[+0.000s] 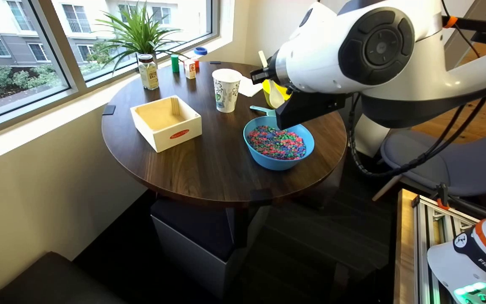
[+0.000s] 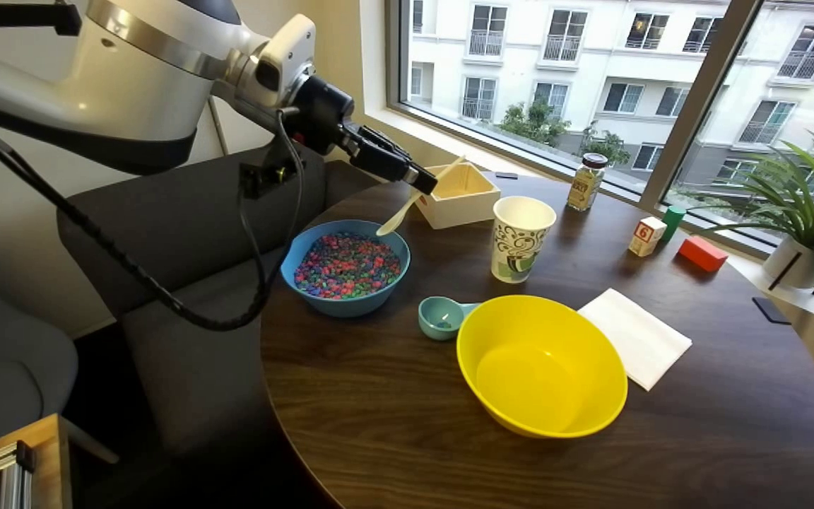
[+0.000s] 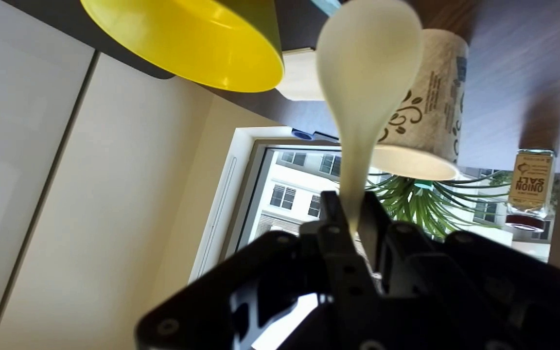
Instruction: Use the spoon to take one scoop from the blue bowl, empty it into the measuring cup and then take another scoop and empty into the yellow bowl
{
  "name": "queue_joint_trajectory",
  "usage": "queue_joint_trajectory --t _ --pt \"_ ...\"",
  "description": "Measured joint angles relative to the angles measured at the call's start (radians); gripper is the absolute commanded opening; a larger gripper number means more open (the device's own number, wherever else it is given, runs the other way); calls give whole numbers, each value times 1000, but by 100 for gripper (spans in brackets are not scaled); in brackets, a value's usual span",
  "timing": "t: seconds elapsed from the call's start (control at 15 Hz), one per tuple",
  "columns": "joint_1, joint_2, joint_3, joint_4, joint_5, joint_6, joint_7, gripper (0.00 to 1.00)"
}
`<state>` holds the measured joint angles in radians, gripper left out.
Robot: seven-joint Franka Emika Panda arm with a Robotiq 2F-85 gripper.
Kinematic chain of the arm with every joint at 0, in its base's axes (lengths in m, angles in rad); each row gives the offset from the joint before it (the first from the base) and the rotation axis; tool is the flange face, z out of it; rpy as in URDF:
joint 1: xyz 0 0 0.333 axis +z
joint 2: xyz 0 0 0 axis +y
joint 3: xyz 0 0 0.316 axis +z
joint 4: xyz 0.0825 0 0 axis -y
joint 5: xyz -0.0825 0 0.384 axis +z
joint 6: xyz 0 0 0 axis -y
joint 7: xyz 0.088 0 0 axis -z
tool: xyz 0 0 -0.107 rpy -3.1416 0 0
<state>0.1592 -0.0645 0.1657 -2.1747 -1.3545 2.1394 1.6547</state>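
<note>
My gripper (image 2: 427,182) is shut on the handle of the cream-white spoon (image 2: 410,206); the wrist view also shows the spoon (image 3: 368,53) between the fingertips (image 3: 350,209). The spoon is tilted in the air, its bowl end down near the rim of the blue bowl (image 2: 347,307) in an exterior view. Its exact height is unclear. The blue bowl (image 1: 276,164) holds many multicoloured pieces. A small teal measuring cup (image 2: 429,328) with a handle sits between the blue bowl and the yellow bowl (image 2: 534,382). Small specks show inside the cup. The yellow bowl looks empty.
A printed paper cup (image 2: 518,240) stands behind the measuring cup. An open wooden box (image 1: 177,133), an onion salt jar (image 2: 585,182), a white napkin (image 2: 640,339), a numbered block (image 2: 646,237) and a red block (image 2: 702,253) are on the round table (image 2: 379,410).
</note>
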Motion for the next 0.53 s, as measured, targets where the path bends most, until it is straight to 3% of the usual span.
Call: queue_joint_trajectory --t 0.07,0.53 --pt "0 0 0 0 0 0 0 3" --pt "11 16 17 -10 -7 0 9 3"
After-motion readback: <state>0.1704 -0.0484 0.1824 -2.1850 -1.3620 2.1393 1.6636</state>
